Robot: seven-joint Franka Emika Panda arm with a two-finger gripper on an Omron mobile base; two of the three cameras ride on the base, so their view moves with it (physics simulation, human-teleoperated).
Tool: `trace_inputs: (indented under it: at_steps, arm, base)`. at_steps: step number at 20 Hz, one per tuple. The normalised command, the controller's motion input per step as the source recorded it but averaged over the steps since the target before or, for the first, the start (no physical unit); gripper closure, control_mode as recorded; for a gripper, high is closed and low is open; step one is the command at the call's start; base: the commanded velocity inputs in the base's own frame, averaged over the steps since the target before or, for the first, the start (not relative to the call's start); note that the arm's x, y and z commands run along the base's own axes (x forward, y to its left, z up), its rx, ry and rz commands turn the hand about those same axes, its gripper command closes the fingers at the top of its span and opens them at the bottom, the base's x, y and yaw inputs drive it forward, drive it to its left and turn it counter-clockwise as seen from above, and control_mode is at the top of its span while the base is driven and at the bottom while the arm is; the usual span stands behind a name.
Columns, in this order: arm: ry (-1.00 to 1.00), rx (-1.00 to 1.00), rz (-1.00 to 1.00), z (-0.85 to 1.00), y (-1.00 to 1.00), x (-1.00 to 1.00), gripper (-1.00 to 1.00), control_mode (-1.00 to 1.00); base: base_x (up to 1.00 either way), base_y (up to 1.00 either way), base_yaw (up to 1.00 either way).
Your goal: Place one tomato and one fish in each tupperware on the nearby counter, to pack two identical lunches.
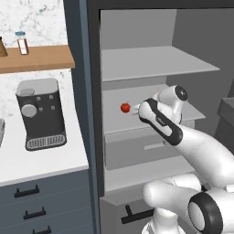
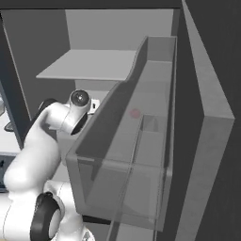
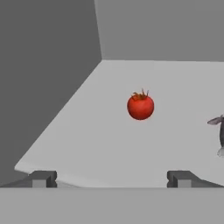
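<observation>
A small red tomato (image 3: 140, 106) with a green stem sits on the middle fridge shelf (image 3: 109, 144), straight ahead of my gripper (image 3: 111, 178). The gripper is open and empty, and its two dark fingertips (image 3: 43, 178) stand wide apart, short of the shelf's front edge. From the left base view the tomato (image 1: 125, 107) lies just left of the gripper (image 1: 135, 110). A dark fish (image 3: 221, 133) lies on the same shelf, cut off by the right edge of the hand view. The white counter (image 1: 45, 160) is to the left of the fridge. The tupperware is out of view.
A dark coffee machine (image 1: 41, 114) stands on the counter under a wooden wall shelf (image 1: 36, 57) with a jar (image 1: 21, 42). The open fridge door with its clear bin (image 2: 127, 155) stands close on the arm's right. A fridge drawer (image 1: 137, 151) sits below the tomato's shelf.
</observation>
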Motion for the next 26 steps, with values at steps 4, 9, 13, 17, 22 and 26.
trace_inputs:
  at_steps: [4,9,13,17,22,26]
  arm:
    - [0.0,-0.04,-0.06,-0.25,0.26,0.58,-1.0,-1.0]
    - [0.0,-0.01,-0.08,-0.04,0.23,0.44,-1.0,-1.0]
    - [0.0,0.0,-0.04,-0.1,0.01,0.51,-1.0,-1.0]
    - [0.0,-0.01,-0.01,-0.23,-0.01,0.5,-1.0,-1.0]
    - [0.1,-0.02,-0.06,-0.27,-0.05,0.33,-1.0,-1.0]
    - [0.02,-0.02,-0.04,-0.05,-0.01,0.31,-1.0,-1.0]
  base:
    - [0.0,0.0,0.0]
    - [0.0,0.0,0.0]
    - [0.0,0.0,0.0]
    - [0.0,0.0,0.0]
    - [0.0,0.0,0.0]
    - [0.0,0.0,0.0]
